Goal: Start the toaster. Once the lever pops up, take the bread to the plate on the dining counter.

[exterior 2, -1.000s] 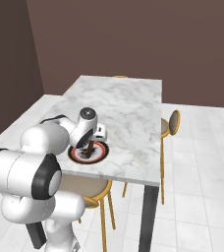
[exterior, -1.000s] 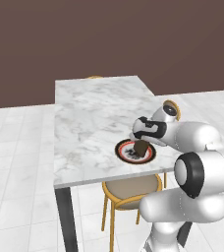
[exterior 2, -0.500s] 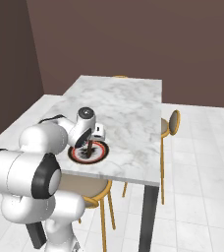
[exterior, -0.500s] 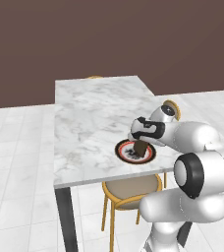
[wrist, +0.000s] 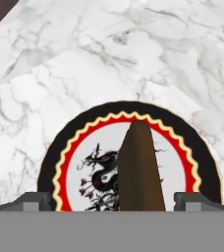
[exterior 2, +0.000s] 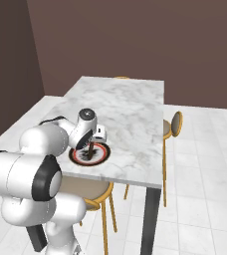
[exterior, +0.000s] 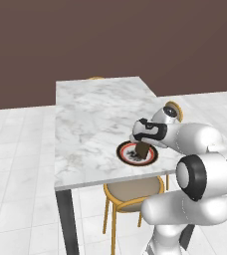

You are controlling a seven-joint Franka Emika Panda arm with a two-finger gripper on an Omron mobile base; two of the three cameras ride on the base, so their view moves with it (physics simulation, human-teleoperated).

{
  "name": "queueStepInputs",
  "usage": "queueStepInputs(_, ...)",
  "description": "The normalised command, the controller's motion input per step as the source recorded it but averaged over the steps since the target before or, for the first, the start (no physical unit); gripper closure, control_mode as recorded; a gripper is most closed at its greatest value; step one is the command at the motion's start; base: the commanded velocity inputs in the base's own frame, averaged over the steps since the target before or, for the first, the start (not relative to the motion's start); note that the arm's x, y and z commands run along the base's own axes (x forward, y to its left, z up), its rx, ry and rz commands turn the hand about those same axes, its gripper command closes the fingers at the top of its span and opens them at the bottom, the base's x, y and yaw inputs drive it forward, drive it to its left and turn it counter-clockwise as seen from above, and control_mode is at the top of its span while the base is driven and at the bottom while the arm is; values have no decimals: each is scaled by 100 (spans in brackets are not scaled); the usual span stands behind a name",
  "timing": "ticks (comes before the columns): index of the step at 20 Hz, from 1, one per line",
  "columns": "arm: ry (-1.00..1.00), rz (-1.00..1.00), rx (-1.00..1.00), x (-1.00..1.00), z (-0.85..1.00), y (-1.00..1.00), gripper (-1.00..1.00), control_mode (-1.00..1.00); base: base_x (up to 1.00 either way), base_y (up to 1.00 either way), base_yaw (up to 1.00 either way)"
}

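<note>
Left base view: marble dining counter (exterior: 93,129), brown wall (exterior: 110,40), tiled floor (exterior: 16,174).

We see bright, even, flat rendered light, faint soft shadows, no glare, and sharp, undistorted edges.

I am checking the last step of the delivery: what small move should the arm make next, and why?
Probably lift the gripper straight up, clear of the bread. Its fingertips stand wide apart with gaps on both sides of the slice, so nothing is gripped. The slice stands on edge over the plate on the dining counter; whether it leans on the gripper I cannot tell.
</note>
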Motion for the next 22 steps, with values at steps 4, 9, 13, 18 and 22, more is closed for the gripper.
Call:
queueStepInputs(4,0,0,0,0,0,3,-100,-100,0,0,0)
queueStepInputs(9,0,0,0,0,0,4,-100,-100,0,0,0)
queueStepInputs(13,0,0,0,0,0,6,-100,-100,0,0,0)
queueStepInputs(18,0,0,0,0,0,11,-100,-100,0,0,0)
queueStepInputs(22,0,0,0,0,0,9,-100,-100,0,0,0)
